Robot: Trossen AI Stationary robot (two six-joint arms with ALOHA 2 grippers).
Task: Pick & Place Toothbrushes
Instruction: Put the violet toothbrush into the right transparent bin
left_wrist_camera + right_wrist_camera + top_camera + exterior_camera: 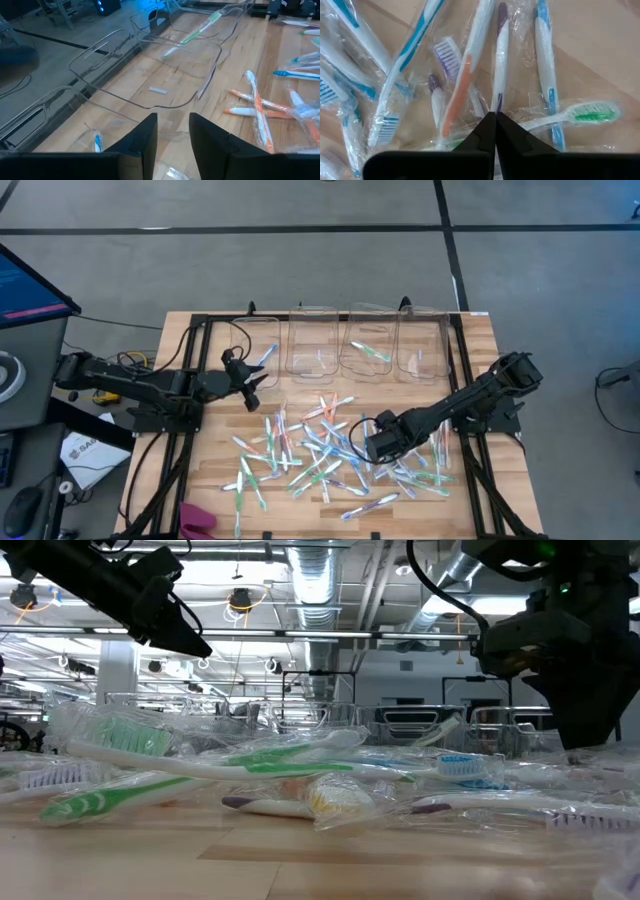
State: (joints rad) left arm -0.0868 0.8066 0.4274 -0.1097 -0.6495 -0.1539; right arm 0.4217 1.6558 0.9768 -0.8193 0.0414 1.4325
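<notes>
The right gripper (pixel 372 446) is down in the pile of toothbrushes (pixel 320 455) in the middle of the wooden table (pixel 475 330), and its two fingers are pressed tight together on the clear wrapper of a purple toothbrush (pixel 500 55). The left gripper (pixel 254 390) hangs just beside the clear bins (pixel 350 340) at the far side of the table, with its fingers a little apart and nothing between them. Some toothbrushes already lie in the bins.
</notes>
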